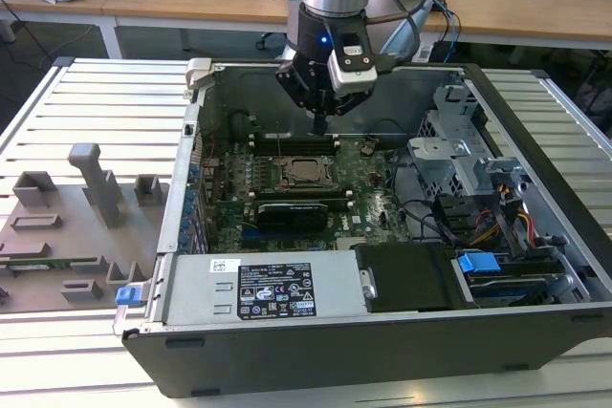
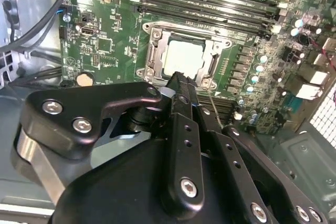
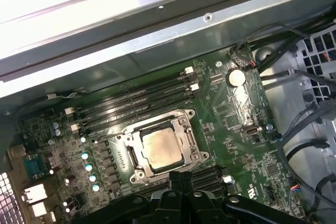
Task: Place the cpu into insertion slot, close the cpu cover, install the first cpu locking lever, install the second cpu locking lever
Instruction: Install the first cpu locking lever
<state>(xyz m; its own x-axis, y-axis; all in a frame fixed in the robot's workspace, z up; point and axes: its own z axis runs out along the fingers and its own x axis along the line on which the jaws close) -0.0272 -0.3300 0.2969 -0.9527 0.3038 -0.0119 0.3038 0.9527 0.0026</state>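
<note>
Closest in: the gripper, jaws pressed together with nothing between them. It's empty, hanging well above the green circuit board at the socket's near edge. Right beyond the tips, there it is: the cpu, dull silver top up, lying flat in the insertion slot. So the first step looks done.

Around the chip sits the cpu cover, the silvery frame lying flat over the chip's edges, with the chip showing through its window. I'd call the cover closed too.

The locking levers are the open question. One of the thin wire pieces beside the frame is sticking up, so it isn't hooked down; I cannot tell whether the other is.

Further on come the long black memory slots, then the grey case wall. In the exterior view the gripper hangs over the cpu, inside the open case on the slatted surface.
</note>
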